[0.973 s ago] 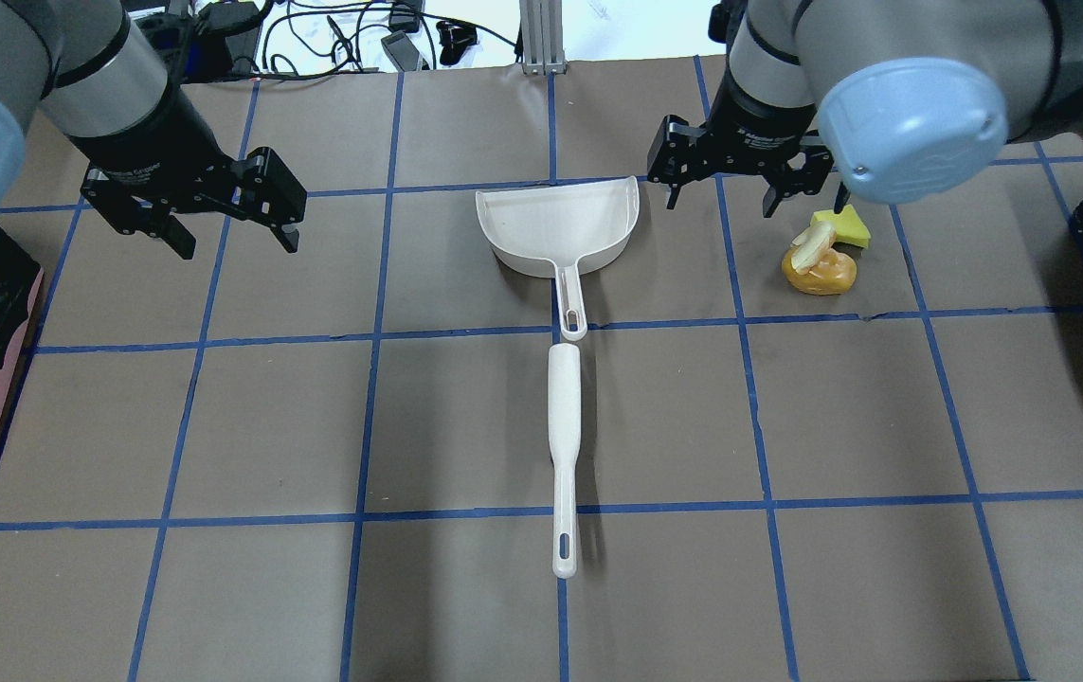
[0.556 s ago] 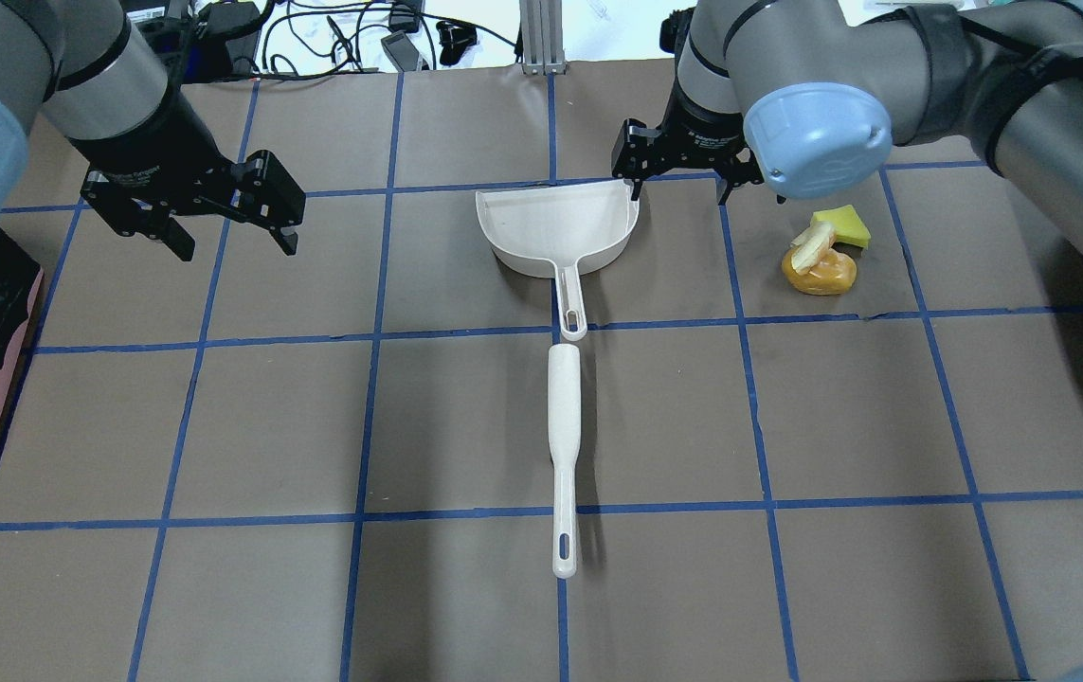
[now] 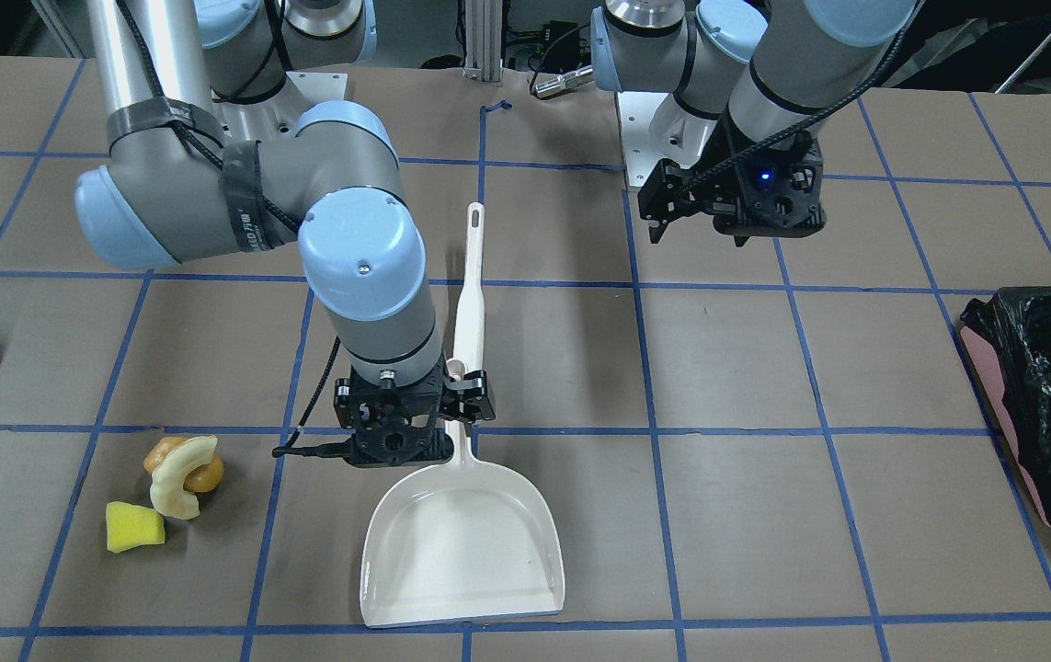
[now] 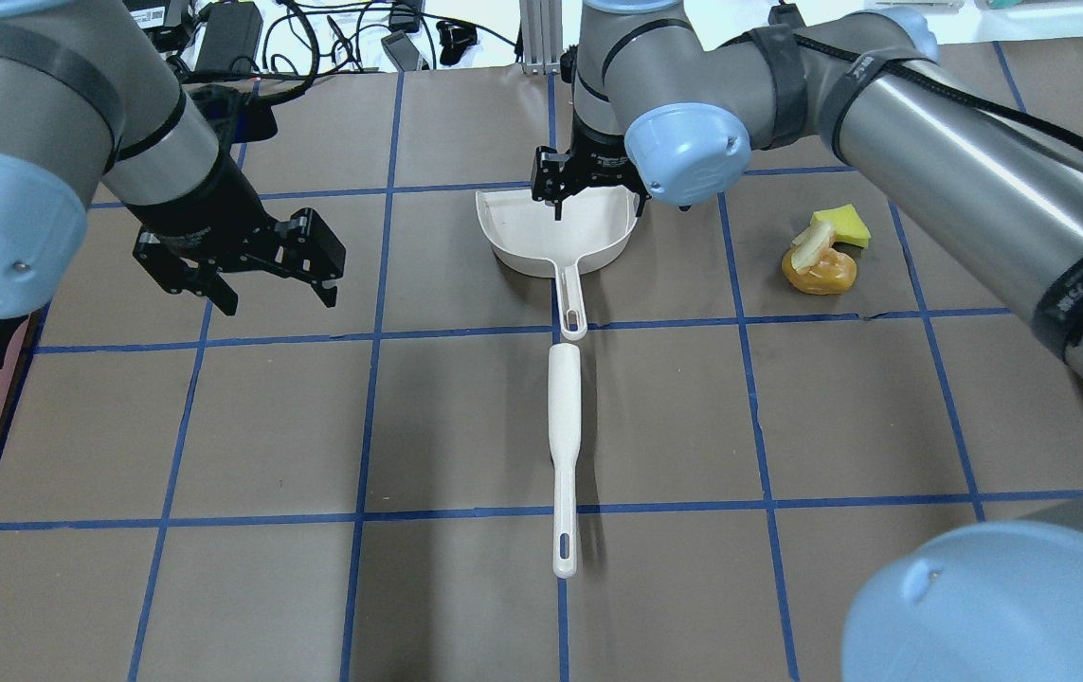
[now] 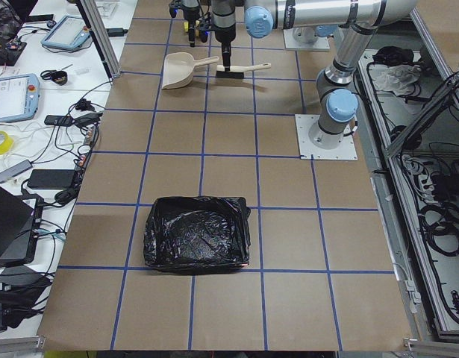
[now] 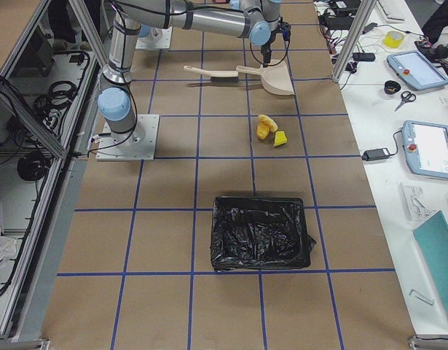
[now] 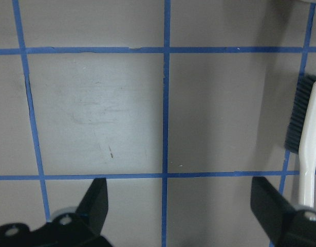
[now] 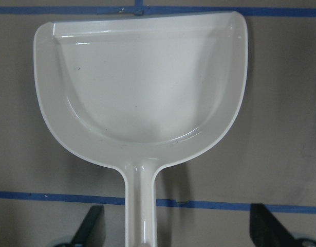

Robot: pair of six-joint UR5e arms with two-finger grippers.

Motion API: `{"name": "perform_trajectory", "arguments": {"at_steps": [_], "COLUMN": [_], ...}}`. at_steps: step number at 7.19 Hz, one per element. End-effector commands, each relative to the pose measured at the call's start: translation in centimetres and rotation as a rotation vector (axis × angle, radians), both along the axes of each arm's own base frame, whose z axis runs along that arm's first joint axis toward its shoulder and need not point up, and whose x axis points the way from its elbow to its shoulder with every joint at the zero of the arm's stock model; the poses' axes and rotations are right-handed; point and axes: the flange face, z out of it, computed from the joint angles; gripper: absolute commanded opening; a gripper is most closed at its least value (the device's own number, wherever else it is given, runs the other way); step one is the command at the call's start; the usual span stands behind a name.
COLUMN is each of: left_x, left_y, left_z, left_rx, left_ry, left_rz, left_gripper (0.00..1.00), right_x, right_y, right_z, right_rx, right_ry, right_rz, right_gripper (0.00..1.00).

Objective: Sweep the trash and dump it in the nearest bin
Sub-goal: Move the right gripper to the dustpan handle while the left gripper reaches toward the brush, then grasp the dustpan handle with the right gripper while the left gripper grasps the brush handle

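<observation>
The white dustpan (image 4: 555, 232) lies mid-table, its handle pointing at the white brush (image 4: 564, 426) lying in line with it. My right gripper (image 8: 177, 211) hovers open over the dustpan (image 8: 142, 87), its fingers either side of the handle without touching. To the pan's right sits the trash: a yellow sponge chunk (image 4: 842, 225), a pale rind slice (image 4: 814, 246) and an orange-brown ball (image 4: 821, 273), bunched together. My left gripper (image 4: 276, 296) hangs open over bare table, left of the brush (image 7: 307, 144). The bin (image 6: 260, 233), black-lined, stands beyond the trash (image 6: 267, 130) at the table's right end.
A pink bin lined with a black bag (image 3: 1040, 405) stands at the table's left end. Cables and devices (image 4: 333, 38) lie past the far edge. The right arm's upper link (image 4: 977, 189) reaches across above the trash. Blue tape lines grid the brown table (image 4: 465, 606).
The right arm has swung left, from beside the trash to above the dustpan. The left gripper has shifted a little right and nearer. Both stay open; nothing on the table moved.
</observation>
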Motion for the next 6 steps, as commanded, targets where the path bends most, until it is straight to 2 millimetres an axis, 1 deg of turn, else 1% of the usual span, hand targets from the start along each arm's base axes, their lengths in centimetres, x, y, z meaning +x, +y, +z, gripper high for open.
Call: {"name": "perform_trajectory", "arguments": {"at_steps": [1,2,3,4,5,6], "left_x": [-3.7,-4.4,-5.1,-5.9,-7.6,-9.5], "left_y": [3.2,4.8,6.3,7.2,7.8,9.0], "left_z": [-3.9,-5.4,-6.0,-6.4,-7.0,-7.8], "left_rx": [0.021,0.021,0.03,0.036,0.03,0.038], "left_ry": [0.007,0.008,0.006,0.004,0.008,0.014], "left_rz": [-0.051,-0.068,-0.077,-0.09,-0.08,-0.125], "left_gripper": [1.0,1.0,1.0,1.0,1.0,1.0], "right_x": [4.0,3.9,3.2,2.3,2.2,2.6], "right_y": [2.0,2.9,4.0,4.3,5.0,5.6], "right_z": [-3.3,-5.4,-7.2,-7.6,-8.5,-8.9], "right_rx": [0.049,0.086,0.111,0.096,0.114,0.124], "right_ry": [0.016,0.031,0.039,0.072,0.077,0.075], "right_rz": [0.043,0.045,0.068,0.102,0.075,0.046], "right_gripper": [0.96,0.93,0.92,0.92,0.89,0.88]}}
